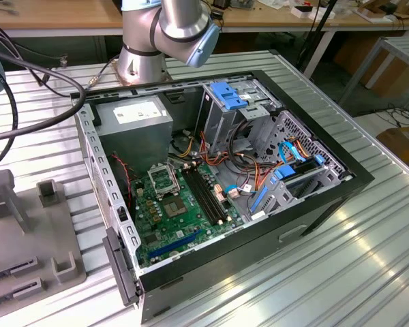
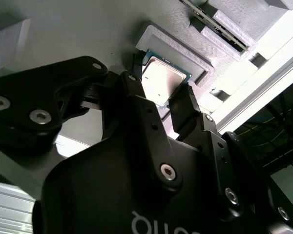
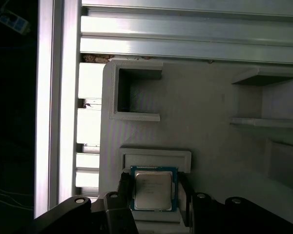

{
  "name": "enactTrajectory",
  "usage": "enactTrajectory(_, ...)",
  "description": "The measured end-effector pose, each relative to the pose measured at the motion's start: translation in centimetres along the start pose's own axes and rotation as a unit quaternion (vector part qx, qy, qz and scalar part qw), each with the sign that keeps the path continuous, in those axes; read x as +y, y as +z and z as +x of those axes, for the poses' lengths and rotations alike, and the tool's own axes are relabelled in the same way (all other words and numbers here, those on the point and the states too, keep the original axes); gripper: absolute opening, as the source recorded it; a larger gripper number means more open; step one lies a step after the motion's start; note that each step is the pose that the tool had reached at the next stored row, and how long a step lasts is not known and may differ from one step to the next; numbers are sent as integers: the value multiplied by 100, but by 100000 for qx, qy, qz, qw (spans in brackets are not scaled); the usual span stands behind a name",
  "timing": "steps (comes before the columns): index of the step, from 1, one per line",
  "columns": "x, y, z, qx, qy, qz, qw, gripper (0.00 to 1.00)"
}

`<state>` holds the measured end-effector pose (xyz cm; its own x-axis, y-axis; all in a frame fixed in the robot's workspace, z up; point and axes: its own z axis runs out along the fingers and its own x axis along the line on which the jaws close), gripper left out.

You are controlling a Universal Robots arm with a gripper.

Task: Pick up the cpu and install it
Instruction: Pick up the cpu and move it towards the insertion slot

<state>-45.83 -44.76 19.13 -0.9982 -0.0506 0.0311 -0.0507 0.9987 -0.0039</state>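
The cpu (image 2: 161, 80) (image 3: 153, 190) is a thin square chip with a silver-grey top and a green rim. In both wrist views it sits between my black fingers (image 2: 183, 105) (image 3: 123, 187), which press on two opposite edges. My gripper (image 2: 158, 92) (image 3: 154, 189) is shut on it, right at the shallow square pocket (image 3: 155, 157) of a grey holder block (image 2: 176, 46). Whether the chip touches the pocket floor is unclear. The open computer case (image 1: 218, 170) shows its green board and the silver metal socket frame (image 1: 165, 179).
The grey holder block (image 1: 27, 238) lies on the slatted metal table (image 1: 327, 272) at the exterior view's left, with other pockets and slots. Thick black cables (image 1: 27, 75) hang over that side. A grey power supply box (image 1: 136, 116), drive cages and wires crowd the case.
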Motion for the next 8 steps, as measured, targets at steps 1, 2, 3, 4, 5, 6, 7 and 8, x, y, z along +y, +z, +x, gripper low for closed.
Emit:
enactTrajectory(1, 0, 0, 0, 2, 5, 1, 100000, 48)
enactTrajectory(2, 0, 0, 0, -2, 15, 0, 100000, 48)
enactTrajectory(3, 0, 1, -1, -6, 48, -3, 100000, 48)
enactTrajectory(4, 0, 1, -1, -7, 141, -5, 100000, 48)
enactTrajectory(5, 1, 1, -2, -6, 207, -7, 100000, 48)
enactTrajectory(6, 1, 1, -5, -5, 246, -12, 100000, 48)
enactTrajectory(7, 0, 1, -8, 0, 289, -14, 100000, 48)
enactTrajectory(8, 0, 0, -9, 15, 382, -13, 99999, 48)
